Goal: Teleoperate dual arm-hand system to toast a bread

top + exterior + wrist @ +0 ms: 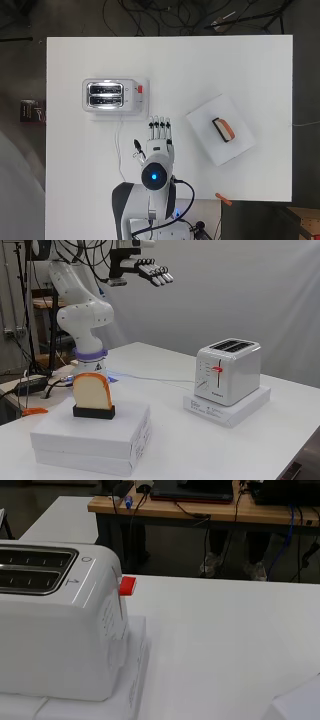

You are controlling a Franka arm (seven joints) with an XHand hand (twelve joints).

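The hand point(150, 271) hovers high above the table point(250, 65) with fingers straight and apart, while the bread point(92, 391) stands upright in a black holder point(94, 412) near the right edge.

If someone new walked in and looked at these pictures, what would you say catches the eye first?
Probably the slice of bread standing upright in a black holder on a stack of white boxes, nearest the side camera. Next, the white toaster with its red lever, raised on its own flat white box, both slots empty. The hand hangs high above the table with fingers straight, holding nothing.
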